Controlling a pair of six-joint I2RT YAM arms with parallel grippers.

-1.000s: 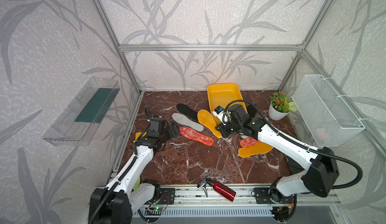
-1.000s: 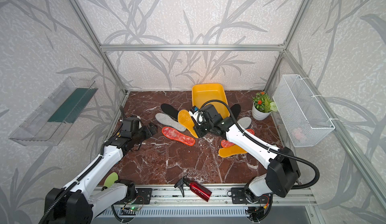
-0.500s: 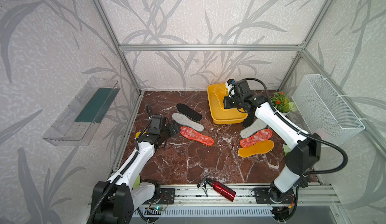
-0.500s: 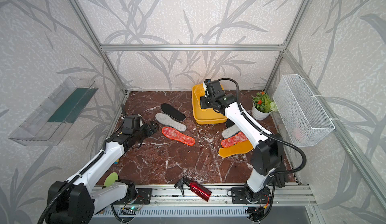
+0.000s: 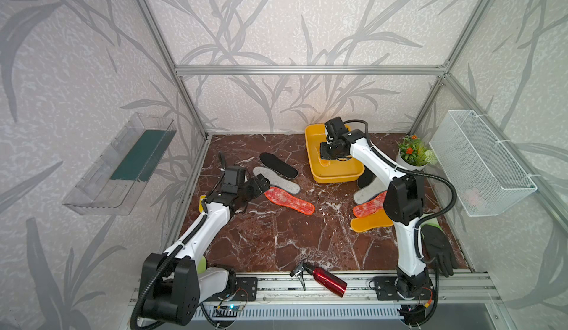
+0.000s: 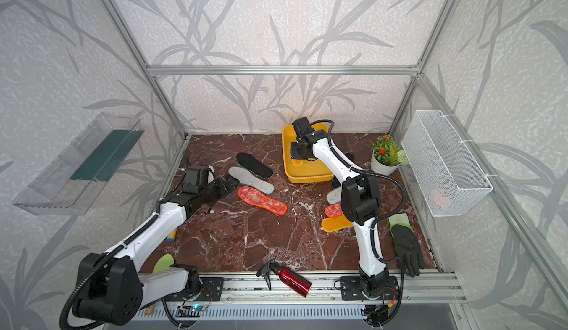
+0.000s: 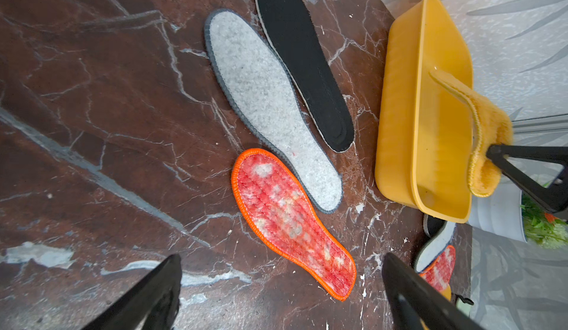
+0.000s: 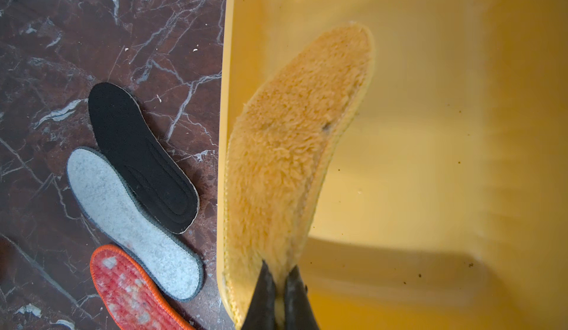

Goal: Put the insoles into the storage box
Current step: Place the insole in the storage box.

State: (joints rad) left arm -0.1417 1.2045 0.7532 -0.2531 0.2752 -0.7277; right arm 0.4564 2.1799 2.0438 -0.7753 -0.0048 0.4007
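Observation:
The yellow storage box (image 5: pixel 310 147) stands at the back of the marble floor. My right gripper (image 8: pixel 279 285) is shut on one end of a fluffy yellow-orange insole (image 8: pixel 295 147), which hangs down inside the box (image 8: pixel 445 128), its far end near the box's bottom. In both top views the gripper (image 5: pixel 326 157) is over the box. A black insole (image 5: pixel 278 165), a grey one (image 5: pixel 276 180) and a red-orange one (image 5: pixel 289 198) lie left of the box. My left gripper (image 7: pixel 281 257) hovers open, empty, over the red-orange insole (image 7: pixel 292 220).
Right of the box lie more insoles under my right arm: grey (image 5: pixel 367 191), red-orange (image 5: pixel 367 208), yellow-orange (image 5: pixel 370 223). A potted plant (image 5: pixel 413 154), a white wire basket (image 5: pixel 479 162), a black glove (image 5: pixel 439 250) and a red spray bottle (image 5: pixel 325 277) are around.
My right gripper has carried the yellow-orange insole from the floor left of the box up and over the box, then lowered it inside. The left arm has barely moved.

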